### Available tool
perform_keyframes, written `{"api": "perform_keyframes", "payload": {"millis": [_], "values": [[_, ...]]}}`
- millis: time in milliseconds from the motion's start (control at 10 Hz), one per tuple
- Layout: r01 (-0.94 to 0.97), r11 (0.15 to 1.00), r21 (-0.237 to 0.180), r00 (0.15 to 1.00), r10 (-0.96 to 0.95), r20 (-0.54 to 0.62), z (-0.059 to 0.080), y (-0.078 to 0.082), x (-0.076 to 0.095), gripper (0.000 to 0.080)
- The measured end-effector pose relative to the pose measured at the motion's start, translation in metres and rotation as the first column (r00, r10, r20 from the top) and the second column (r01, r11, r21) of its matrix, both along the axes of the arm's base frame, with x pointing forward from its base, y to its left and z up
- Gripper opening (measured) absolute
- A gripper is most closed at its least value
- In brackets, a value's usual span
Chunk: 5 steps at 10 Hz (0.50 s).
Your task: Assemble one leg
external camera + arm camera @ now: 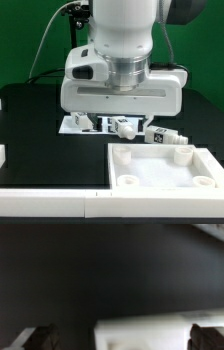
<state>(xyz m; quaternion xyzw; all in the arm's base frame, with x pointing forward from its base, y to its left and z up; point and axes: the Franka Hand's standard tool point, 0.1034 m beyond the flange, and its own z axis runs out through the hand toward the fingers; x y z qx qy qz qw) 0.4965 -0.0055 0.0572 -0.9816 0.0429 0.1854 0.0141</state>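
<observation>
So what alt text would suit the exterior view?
A bulky white robot arm hangs low over a black table. Short white legs with black-and-white tags lie under it, and a white square panel with round sockets sits nearer the camera.

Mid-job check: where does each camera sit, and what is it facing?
Wrist view: on the wrist, looking past the open hand at the dark table and a blurred white patch; both fingers show.
Exterior view: off the arm, facing it across the table, panel nearest, legs beyond; the arm fills the middle.
Shared: the table and the hand.
</observation>
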Motion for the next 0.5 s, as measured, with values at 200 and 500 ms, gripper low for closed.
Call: {"api": "perform_keyframes", "payload": {"millis": [200, 500], "values": [[-0.015, 1.000, -0.004, 0.989, 0.014, -0.145, 0.014, -0.017, -0.034, 0.0649], [0.011, 1.000, -0.012, 0.940, -0.014, -0.340, 0.016, -0.021, -0.060, 0.0649]]}}
